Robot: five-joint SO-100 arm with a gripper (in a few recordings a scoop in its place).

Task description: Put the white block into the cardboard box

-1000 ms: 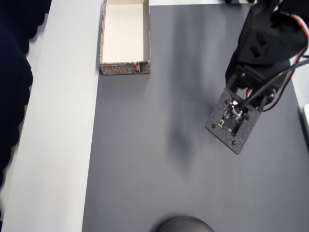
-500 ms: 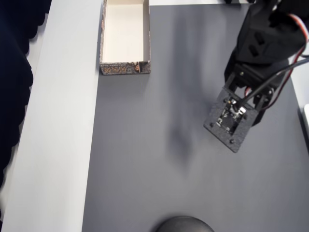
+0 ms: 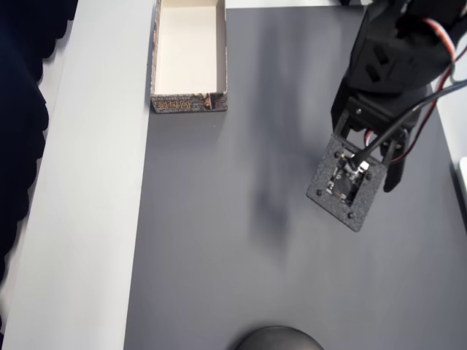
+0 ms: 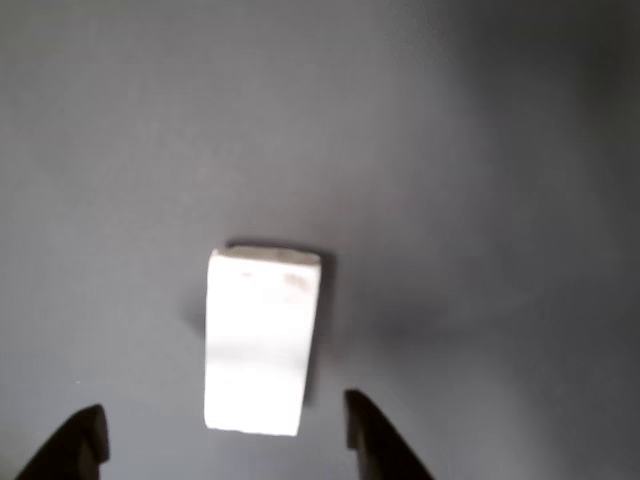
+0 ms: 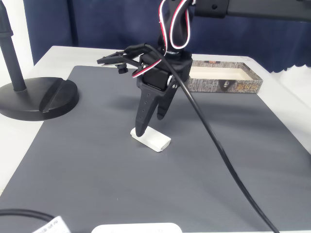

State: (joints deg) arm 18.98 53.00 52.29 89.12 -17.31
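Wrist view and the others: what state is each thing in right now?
white block: lying flat on the grey mat, not gripped.
hand: open, fingers down, straddling the block.
cardboard box: open on top, nothing inside, far from the block.

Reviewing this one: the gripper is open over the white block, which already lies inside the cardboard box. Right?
Not quite. The white block lies on the dark mat, away from the cardboard box, as the fixed view shows. The gripper is indeed open over it.
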